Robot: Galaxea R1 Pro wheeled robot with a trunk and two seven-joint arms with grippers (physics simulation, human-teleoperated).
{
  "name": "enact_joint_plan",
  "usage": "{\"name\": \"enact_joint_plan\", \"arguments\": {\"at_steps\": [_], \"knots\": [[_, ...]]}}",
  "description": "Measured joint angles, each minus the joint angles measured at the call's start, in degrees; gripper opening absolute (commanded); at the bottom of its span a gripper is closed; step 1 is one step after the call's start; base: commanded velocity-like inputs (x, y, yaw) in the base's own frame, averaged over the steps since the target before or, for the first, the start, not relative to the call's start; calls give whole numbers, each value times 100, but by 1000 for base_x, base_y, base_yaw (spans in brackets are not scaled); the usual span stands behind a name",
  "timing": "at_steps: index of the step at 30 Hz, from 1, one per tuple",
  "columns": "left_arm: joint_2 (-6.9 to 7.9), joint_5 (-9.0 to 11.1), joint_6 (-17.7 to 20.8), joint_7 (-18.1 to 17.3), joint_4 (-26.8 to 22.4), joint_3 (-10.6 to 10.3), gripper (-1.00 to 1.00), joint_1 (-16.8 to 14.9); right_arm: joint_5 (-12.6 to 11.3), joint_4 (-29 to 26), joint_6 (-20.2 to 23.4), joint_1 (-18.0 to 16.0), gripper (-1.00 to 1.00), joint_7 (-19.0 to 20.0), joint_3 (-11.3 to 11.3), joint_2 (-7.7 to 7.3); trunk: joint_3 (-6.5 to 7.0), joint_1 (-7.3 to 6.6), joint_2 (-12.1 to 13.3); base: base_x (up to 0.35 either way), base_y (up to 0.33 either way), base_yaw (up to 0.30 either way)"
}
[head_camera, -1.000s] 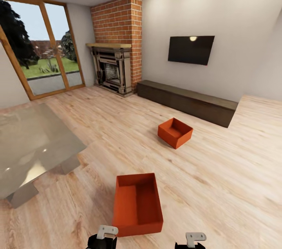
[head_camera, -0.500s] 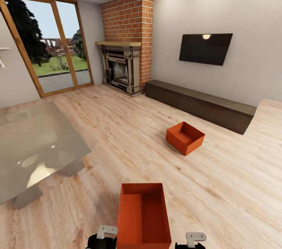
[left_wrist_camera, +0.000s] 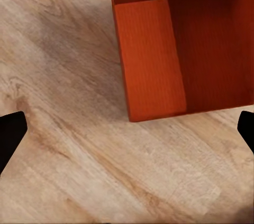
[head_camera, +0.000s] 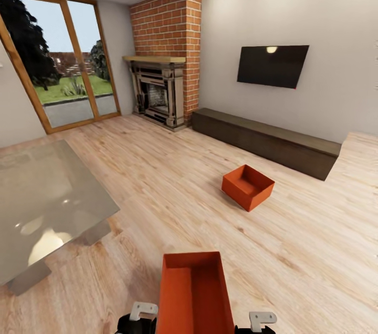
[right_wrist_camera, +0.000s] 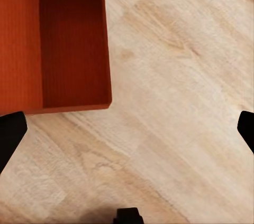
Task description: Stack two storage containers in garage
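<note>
Two orange-red storage containers sit on the living room's light wood-plank floor. The near one [head_camera: 194, 292] lies right in front of me, between my two arm ends at the bottom edge of the head view. The far one [head_camera: 248, 186] stands turned at an angle before the long cabinet. My left gripper [left_wrist_camera: 127, 131] is open above bare planks, just off one corner of the near container [left_wrist_camera: 180, 44]. Open too, my right gripper [right_wrist_camera: 127, 131] hangs over the floor beside another corner of that container [right_wrist_camera: 58, 39]. Nothing is between either pair of fingers.
A glass-topped low table [head_camera: 47, 202] fills the left side. A long dark low cabinet [head_camera: 262, 139] runs along the far wall under a wall TV [head_camera: 270, 65]. A brick fireplace [head_camera: 163, 87] and a big glazed door [head_camera: 63, 76] stand beyond. Open planks lie between the containers.
The whole head view has shifted: I have rolled closer and turned a little, so the near container now sits lower, partly cut by the picture's bottom edge. Neither container itself has moved.
</note>
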Motion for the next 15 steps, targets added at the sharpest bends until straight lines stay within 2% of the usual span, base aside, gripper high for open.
{"name": "enact_joint_plan", "arguments": {"at_steps": [4,11,15], "knots": [[0,2,-2,0,-2,0,100,1,-2,1,0,0,100,-1,-1,0,4,0,0,40,9,-47],[2,-5,-1,0,-3,-1,100,1,-2,0,0,-1,100,-2,-2,0,5,-1,0,152,-70,-8],[6,1,-3,0,-3,0,100,1,-2,1,0,-1,100,-1,0,0,5,0,0,48,-18,-1]]}}
